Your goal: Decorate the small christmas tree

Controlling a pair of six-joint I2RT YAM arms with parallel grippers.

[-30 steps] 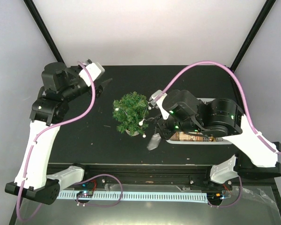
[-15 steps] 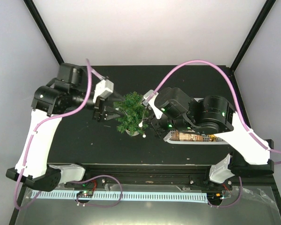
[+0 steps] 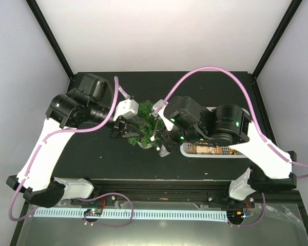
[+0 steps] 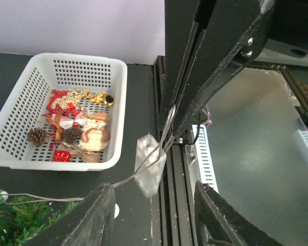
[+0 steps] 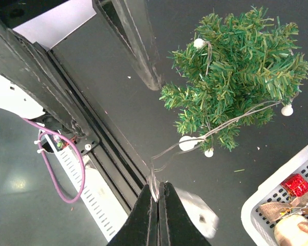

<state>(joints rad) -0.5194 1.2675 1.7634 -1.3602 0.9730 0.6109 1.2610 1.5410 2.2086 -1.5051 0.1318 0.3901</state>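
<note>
The small christmas tree stands at mid table, a thin wire of white bulbs draped on it. It also shows in the right wrist view and at the lower left of the left wrist view. My right gripper is shut on the wire just right of the tree, and a clear battery pack hangs below the fingers. The pack also shows in the left wrist view. My left gripper is open and empty at the tree's left side; its jaws are partly open and closing.
A white plastic basket of ornaments sits right of the tree, partly under the right arm; the left wrist view shows its rim, with pine cones, red gifts and gold pieces inside. The black rail runs along the near table edge.
My left arm has swung from the far left in to the tree's left side. My right gripper has barely moved, and the basket looks about the same.
</note>
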